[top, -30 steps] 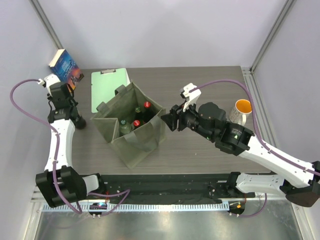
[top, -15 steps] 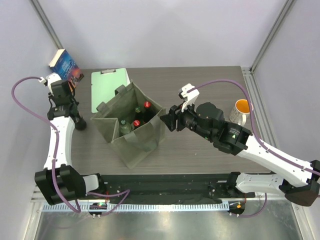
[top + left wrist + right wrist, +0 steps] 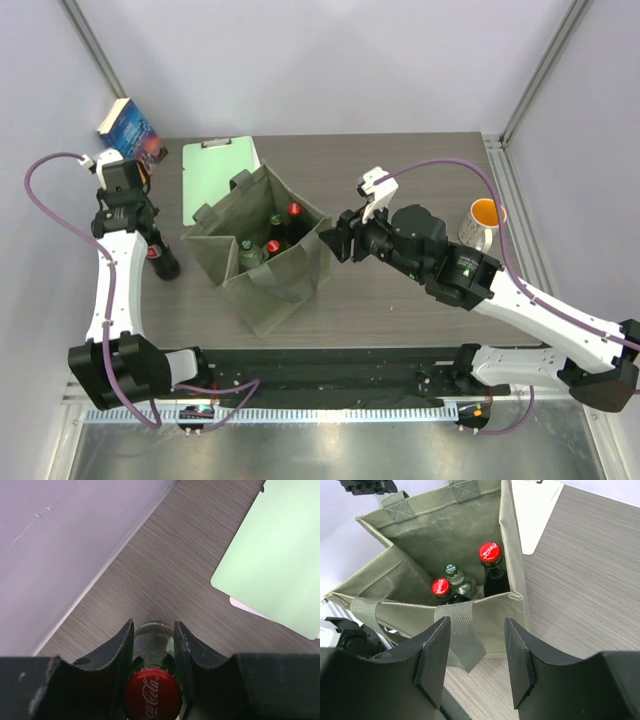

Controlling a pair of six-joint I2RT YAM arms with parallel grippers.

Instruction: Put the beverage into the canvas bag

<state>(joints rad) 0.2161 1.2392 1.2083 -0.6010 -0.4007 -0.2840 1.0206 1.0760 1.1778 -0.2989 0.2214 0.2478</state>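
Green clipboard (image 3: 215, 180), blue book (image 3: 130, 130), white mug (image 3: 482, 222)

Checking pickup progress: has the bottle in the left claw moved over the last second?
Yes. The bottle has shifted slightly toward the near edge, away from the book.

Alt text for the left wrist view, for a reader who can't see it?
The left gripper has its fingers closed on the neck of a bottle with a red Coca-Cola cap, seen from above. Behind it is the wood-grain table, with a mint-green clipboard at upper right and a pale wall at left.
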